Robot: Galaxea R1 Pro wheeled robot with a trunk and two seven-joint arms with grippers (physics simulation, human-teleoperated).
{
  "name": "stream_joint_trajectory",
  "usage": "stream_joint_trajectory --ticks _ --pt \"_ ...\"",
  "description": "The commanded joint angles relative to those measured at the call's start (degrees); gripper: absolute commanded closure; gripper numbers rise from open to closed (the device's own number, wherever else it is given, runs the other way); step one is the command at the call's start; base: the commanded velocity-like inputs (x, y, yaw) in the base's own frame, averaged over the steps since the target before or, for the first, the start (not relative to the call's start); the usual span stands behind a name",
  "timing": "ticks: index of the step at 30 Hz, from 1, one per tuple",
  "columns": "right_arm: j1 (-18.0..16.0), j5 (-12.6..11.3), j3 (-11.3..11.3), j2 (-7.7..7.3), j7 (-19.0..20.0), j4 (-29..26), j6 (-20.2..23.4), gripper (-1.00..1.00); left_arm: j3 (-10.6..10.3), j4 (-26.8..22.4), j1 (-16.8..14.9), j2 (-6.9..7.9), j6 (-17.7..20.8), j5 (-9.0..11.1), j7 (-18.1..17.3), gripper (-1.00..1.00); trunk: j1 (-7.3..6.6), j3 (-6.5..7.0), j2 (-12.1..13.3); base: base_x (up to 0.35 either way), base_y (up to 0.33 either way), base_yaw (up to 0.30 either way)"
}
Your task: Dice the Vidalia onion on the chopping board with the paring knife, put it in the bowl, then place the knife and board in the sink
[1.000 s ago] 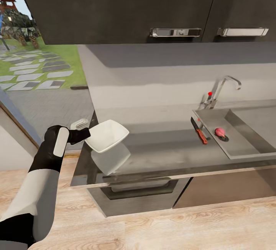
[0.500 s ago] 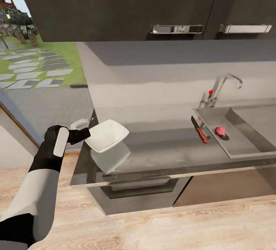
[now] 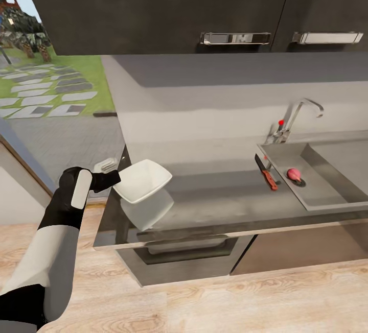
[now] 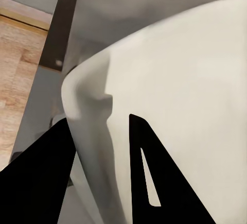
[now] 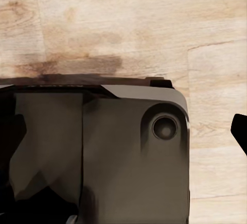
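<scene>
**Left gripper holds the white bowl above the counter's end**

The left gripper (image 3: pixel 113 177), black-fingered on a black and white arm, has its jaws closed on the rim of the shallow, glossy white squarish bowl (image 3: pixel 143 181). The bowl is tilted and lifted clear of the long glossy grey countertop (image 3: pixel 214 200), which mirrors it just below. In the left wrist view one dark finger (image 4: pixel 154 183) lies inside the bowl (image 4: pixel 195 105) and the other outside its wall, so the rim is pinched between them.

Taking the rectangular stainless-steel sink (image 3: pixel 327 172) as the landmark: the bowl hangs well apart from it, over the far end of the countertop beside the tall glass doors. The short paring knife (image 3: pixel 267 172), with red handle and dark blade, lies just beside the sink's edge on the bowl's side. The small round pinkish-red Vidalia onion (image 3: pixel 293 174) rests on the sink's steel surface, touching the dark round drain, near the knife. The chrome tap (image 3: pixel 296 118) with a red knob stands at the sink's back corner. Dark matte cabinets (image 3: pixel 168 6) hang above.

The right wrist view looks down on a dark robot part (image 5: pixel 103 157) over pale wood floor (image 5: pixel 128 23); whether the right gripper's jaws are wide or closed cannot be told.
</scene>
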Motion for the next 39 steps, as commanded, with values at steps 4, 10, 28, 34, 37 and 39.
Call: stream_joint_trajectory --ticks 4,10,28,34,37,39 --pt "0.0 0.1 0.0 0.02 -0.1 0.1 -0.2 -1.00 0.0 0.0 0.0 0.00 0.2 0.8 0.5 1.00 0.02 -0.27 -0.1 0.000 0.000 0.000" --pt "0.0 0.1 -0.1 -0.01 -0.1 0.1 -0.2 -1.00 0.0 0.0 0.0 0.00 0.2 0.8 0.5 1.00 0.02 -0.34 -0.1 0.000 0.000 0.000" --pt "0.0 0.0 -0.1 -0.06 -0.1 0.1 -0.2 -1.00 0.0 -0.2 0.0 0.00 0.2 0.8 0.5 -1.00 0.02 -0.35 -0.1 0.000 0.000 0.000" --pt "0.0 0.1 -0.1 -0.06 -0.1 0.1 -0.2 -1.00 0.0 -0.2 0.0 0.00 0.2 0.8 0.5 -1.00 0.02 -0.35 -0.1 0.000 0.000 0.000" --pt "0.0 0.1 -0.1 -0.06 -0.1 0.1 -0.2 -1.00 0.0 -0.1 0.0 0.00 0.2 0.8 0.5 -1.00 0.02 -0.35 -0.1 0.000 0.000 0.000" --pt "0.0 0.1 -0.1 -0.06 -0.1 0.1 -0.2 -1.00 0.0 -0.2 0.0 0.00 0.2 0.8 0.5 -1.00 0.02 -0.35 -0.1 0.000 0.000 0.000"
